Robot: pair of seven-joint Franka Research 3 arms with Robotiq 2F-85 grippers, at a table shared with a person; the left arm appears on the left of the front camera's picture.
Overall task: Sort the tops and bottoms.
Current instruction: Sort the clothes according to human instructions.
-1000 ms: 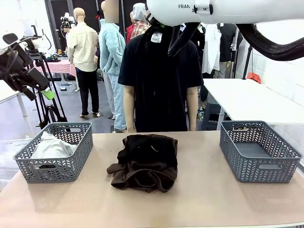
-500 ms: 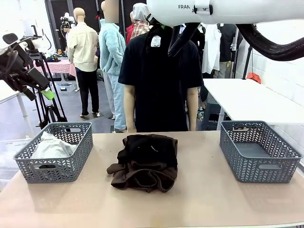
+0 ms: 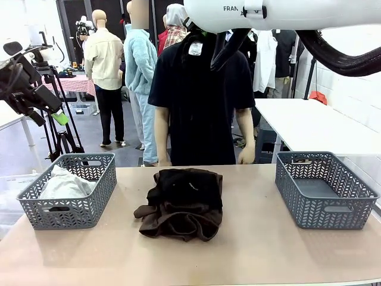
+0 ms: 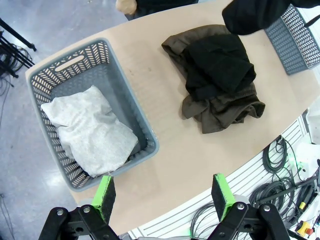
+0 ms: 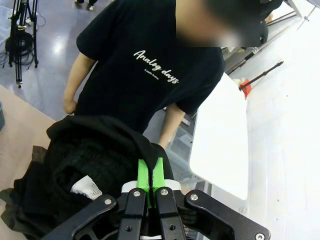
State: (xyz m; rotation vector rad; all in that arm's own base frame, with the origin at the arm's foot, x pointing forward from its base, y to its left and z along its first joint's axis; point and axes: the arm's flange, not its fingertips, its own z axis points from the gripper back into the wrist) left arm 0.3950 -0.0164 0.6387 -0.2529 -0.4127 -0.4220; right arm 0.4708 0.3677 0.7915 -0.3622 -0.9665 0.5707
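The tops, a pale grey-white bundle [image 3: 64, 183] [image 4: 91, 131], lie in the left grey basket [image 3: 89, 199] [image 4: 122, 87]. The bottoms, a pile with black pieces on a dark brown fleece [image 3: 181, 202] [image 4: 220, 80], sit mid-table. High above the pile my right gripper [image 5: 150, 172] is shut on a black garment [image 5: 95, 155] [image 3: 199, 89] with a white label [image 5: 85, 187]; it hangs in front of the person. My left gripper [image 4: 162, 195] [image 3: 49, 118] stands open and empty, raised above the table's left end near the left basket.
An empty grey basket [image 3: 324, 190] [image 4: 300, 42] stands at the table's right end. A person in a black T-shirt with white lettering [image 5: 150, 60] stands at the far edge, one hand [image 3: 247, 156] near the table. Cables [image 4: 280, 190] lie below the near edge.
The person's arm has swung outward, so a hand now shows by the far edge. The hanging garment's label shifts slightly. Both grippers stay as they were.
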